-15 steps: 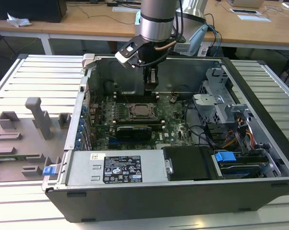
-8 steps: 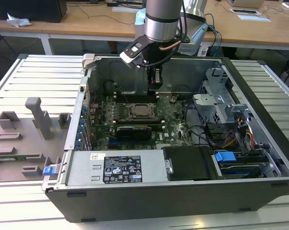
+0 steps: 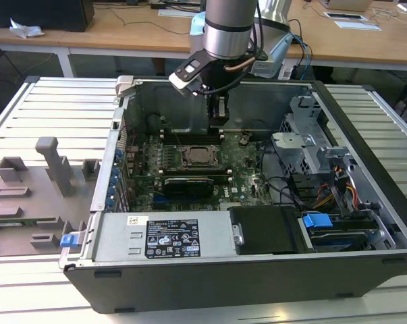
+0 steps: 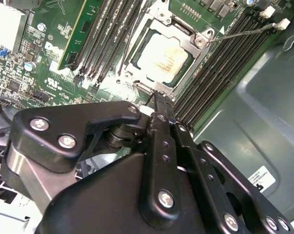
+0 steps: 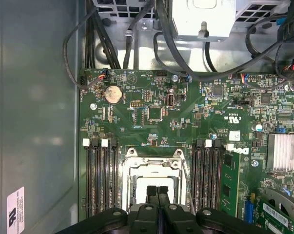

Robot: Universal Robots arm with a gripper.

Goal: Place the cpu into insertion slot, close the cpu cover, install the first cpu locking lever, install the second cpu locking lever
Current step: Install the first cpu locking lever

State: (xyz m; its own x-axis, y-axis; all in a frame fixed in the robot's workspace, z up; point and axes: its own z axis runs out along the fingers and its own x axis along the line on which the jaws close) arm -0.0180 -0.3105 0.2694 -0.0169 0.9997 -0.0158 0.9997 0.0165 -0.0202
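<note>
Slatted metal surface (image 3: 48,101) carries the open computer case (image 3: 223,283), with the green motherboard (image 5: 137,112) lying flat on its floor.

You have the cpu (image 4: 162,54) seated in the insertion slot (image 3: 186,156). Its pale top shows through the cut-out of the cpu cover (image 4: 188,66), which lies down flat around it, so I judge the first two steps done.

Black memory slots (image 5: 100,180) run along both flanks of the slot, parallel to its edges. One thin wire locking lever (image 4: 239,33) leaves the slot's corner and slants out over the memory slots on one side. From that angle I judge it raised and not latched, though you should not take that as certain. I cannot tell how the other lever stands.

Your tool (image 5: 157,191) has its two fingers pressed together with nothing between them. In the first wrist view its tip sits over one edge of the cpu, so the slot lies straight below the tool and just ahead of it, not off to a side. In the second wrist view the lever lies to one side of the tip, near but apart from it, with its long axis pointing away from the slot. In the exterior view the tool hangs just beyond the slot, on the side toward the case's far wall.
</note>
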